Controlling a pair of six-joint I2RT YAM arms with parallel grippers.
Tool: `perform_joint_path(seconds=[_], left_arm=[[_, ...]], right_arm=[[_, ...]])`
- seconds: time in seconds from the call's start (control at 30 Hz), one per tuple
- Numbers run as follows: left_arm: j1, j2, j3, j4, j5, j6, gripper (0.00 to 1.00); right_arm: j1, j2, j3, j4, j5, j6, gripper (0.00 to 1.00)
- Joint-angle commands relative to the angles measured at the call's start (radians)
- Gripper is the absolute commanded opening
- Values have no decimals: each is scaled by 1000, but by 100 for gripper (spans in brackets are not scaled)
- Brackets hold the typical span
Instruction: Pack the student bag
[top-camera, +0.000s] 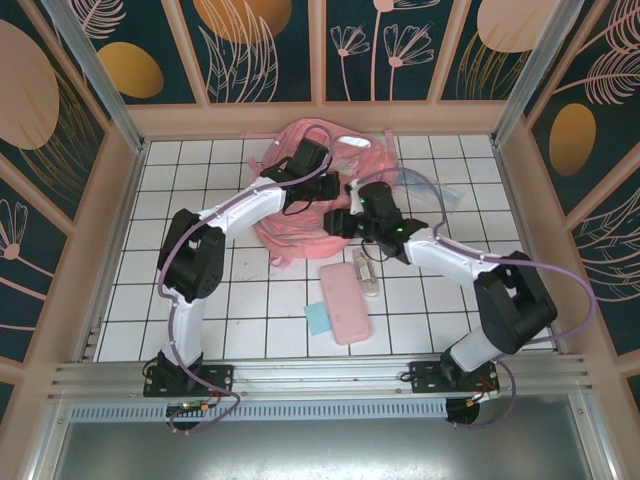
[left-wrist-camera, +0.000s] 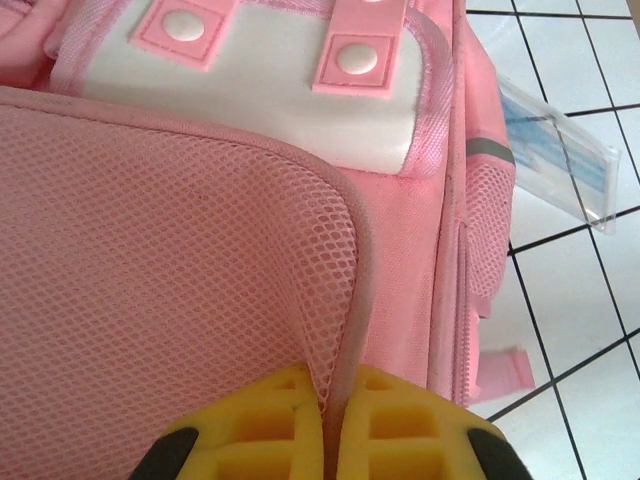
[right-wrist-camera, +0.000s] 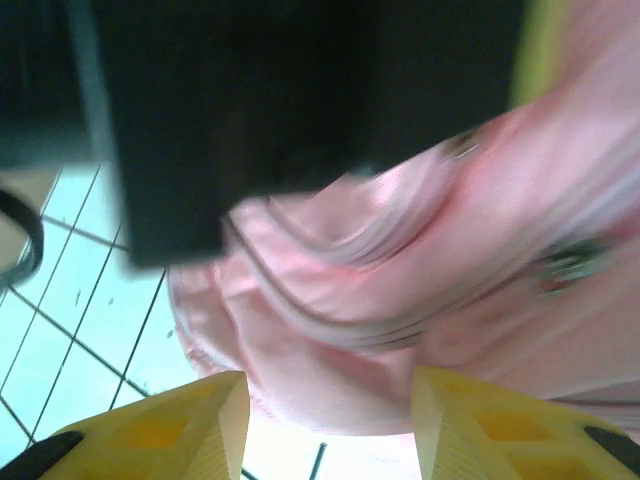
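The left arm's fingers (left-wrist-camera: 305, 430) are pinched together on a mesh edge of the student bag (top-camera: 288, 232), which lies at the far middle of the tiled counter (top-camera: 200, 310). The right arm's fingers (right-wrist-camera: 200, 435) stand apart just before the bag's pink fabric, gripping nothing.

open tiles (top-camera: 190, 170) left of student bag (top-camera: 285, 228); pencil case (top-camera: 345, 303) blocks near side.

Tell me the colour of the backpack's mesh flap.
Pink mesh flap, matching the student bag; clearest in the left wrist view.
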Motion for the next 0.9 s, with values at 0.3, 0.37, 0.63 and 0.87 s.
perform_joint_path(seconds=[0.3,0.37,0.63,0.87], left_arm=[[-6,-144,-69,123,69,55,0],[-5,-143,-71,124,84,53,0],[-7,-136,-93,144,142,50,0],[-5,-136,-117,147,170,68,0]], right_arm=[[-285,61,19,104,-139,190,49],[-298,124,43,156,-205,238,50],[-285,343,115,391,-363,403,54],[-260,417,163,468,-400,419,33]])
